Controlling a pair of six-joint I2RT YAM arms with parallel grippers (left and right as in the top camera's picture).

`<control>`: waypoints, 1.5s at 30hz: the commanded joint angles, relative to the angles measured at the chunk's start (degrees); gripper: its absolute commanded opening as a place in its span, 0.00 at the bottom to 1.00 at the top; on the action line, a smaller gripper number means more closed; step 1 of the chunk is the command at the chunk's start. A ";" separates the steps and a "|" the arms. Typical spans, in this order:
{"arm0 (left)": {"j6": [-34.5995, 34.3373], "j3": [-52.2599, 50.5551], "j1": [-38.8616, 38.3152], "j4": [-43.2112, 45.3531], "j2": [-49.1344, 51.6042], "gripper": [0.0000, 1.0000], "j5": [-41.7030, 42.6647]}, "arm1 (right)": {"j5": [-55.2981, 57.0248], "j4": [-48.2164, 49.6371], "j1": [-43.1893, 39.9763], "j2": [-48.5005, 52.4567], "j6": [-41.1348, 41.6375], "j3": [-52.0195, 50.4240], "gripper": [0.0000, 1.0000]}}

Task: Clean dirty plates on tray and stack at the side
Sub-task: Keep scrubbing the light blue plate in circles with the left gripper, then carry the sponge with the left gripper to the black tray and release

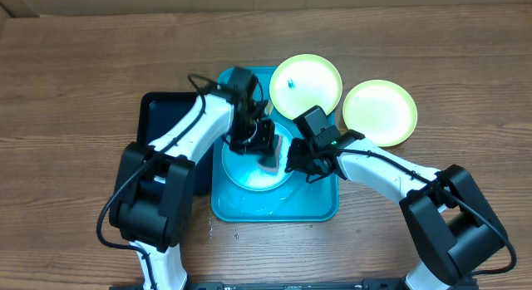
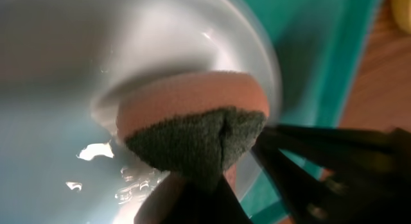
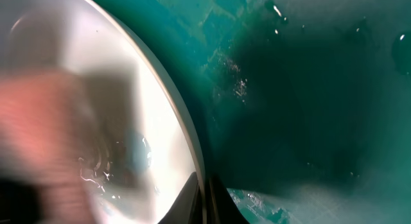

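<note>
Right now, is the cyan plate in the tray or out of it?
In: the plate rests inside the tray, whose floor and rim show beyond its edge.

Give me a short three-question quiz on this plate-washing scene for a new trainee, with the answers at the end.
1. True or false: the left gripper is shut on a sponge held above the cyan plate.
2. Fill in: besides the cyan plate on the tray, the overhead view shows ___ yellow-green plates.
3. What is the right gripper pinching? A) the cyan plate's rim. B) the sponge. C) the tray's rim.

Key: 1 true; 2 two; 3 A.
</note>
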 commanded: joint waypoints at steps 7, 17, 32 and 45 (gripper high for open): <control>6.25 20.76 5.79 -14.95 -1.16 0.04 -14.75 | -0.42 -0.66 0.33 -0.79 -0.35 -0.46 0.04; 6.45 14.56 14.69 -19.26 -1.16 0.04 -36.76 | 1.95 0.66 0.33 -0.79 -0.35 -1.81 0.04; 4.96 5.38 19.39 -8.09 -1.09 0.17 -30.95 | 2.78 0.76 0.33 -0.79 -0.33 -1.81 0.05; 3.91 38.69 31.56 -23.91 -4.96 0.61 -12.31 | 3.28 1.07 0.33 -0.79 -0.31 -1.81 0.18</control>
